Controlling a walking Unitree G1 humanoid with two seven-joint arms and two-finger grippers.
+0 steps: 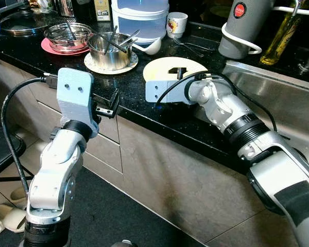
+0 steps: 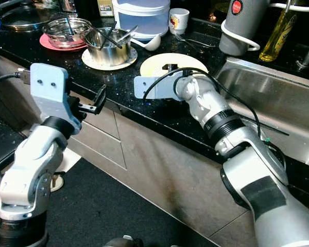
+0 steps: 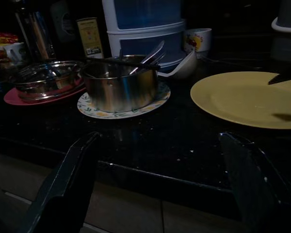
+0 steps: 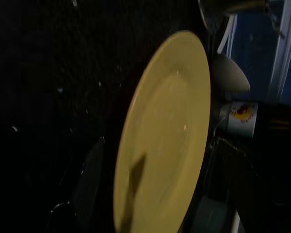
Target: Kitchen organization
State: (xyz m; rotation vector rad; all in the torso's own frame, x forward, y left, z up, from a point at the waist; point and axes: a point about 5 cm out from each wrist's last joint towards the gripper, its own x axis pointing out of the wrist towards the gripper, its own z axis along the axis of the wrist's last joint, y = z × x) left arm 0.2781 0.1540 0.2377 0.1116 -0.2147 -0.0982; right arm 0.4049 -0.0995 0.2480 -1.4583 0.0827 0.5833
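— So, where does the right gripper [image 2: 171, 68] stand?

— Over the near rim of the yellow plate [image 1: 165, 68], which lies flat on the black counter [image 1: 144, 100] just left of the sink [image 1: 278, 98]. In the right wrist view one finger [image 4: 136, 177] lies over the plate's face and the other [image 4: 87, 182] sits outside the rim above the counter, so the fingers are parted and straddle the edge. I judge they have no hold of it yet; the plate looks fully at rest.

— Why come at the rim?

— A flat plate offers nothing else to pinch. Straddling the edge is, I'd guess, the setup for sliding or lifting it.

— And the left gripper [image 1: 107, 104]?

— Held out at the counter's front edge, fingers wide apart and holding nothing. In its wrist view both fingers [image 3: 68, 179] frame the steel pot [image 3: 119, 87] with utensils standing in it, set on a patterned plate [image 3: 123, 110]. It looks parked clear of the work, or lined up on the pot.

— What else is close?

— A glass-lidded bowl on a pink plate [image 1: 66, 50] to the pot's left, a white spoon [image 1: 150, 47] and a mug [image 1: 176, 23] behind, a stacked white container [image 1: 140, 18], and a grey jug [image 1: 244, 28] by the sink. The yellow plate sits well apart from the pot, so there is room to move it.
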